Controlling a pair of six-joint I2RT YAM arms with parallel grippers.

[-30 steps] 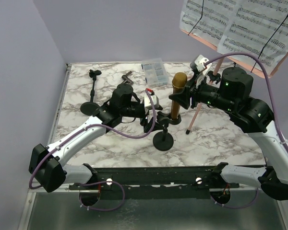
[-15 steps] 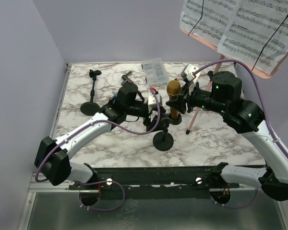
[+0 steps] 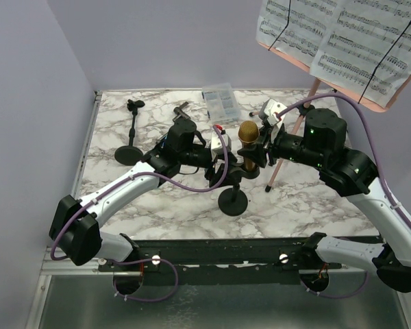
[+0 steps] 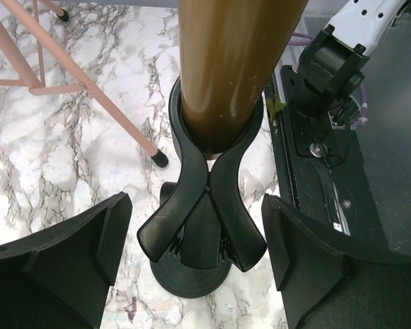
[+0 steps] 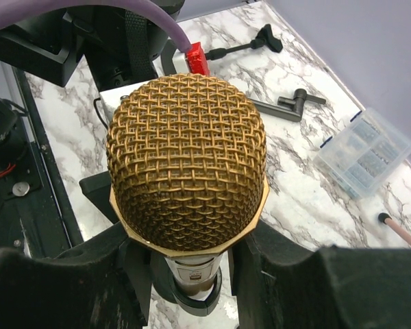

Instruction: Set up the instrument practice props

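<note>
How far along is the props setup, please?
Done: the music stand is up with pages on it. In hand: the gold microphone sits in the near pole's clip, right jaws gripping it, left jaws open around the clip. Left: the far pole's clip is empty.

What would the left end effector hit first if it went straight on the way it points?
Likely the black clip gripping the gold microphone; it sits between the open fingers, though depth is unclear.

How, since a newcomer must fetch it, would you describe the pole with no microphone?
On the marble table, look to the far left. A thin black pole on a round base stands there alone. Unlike the other pole at mid-table, whose clip holds the gold microphone, its clip is empty.
</note>
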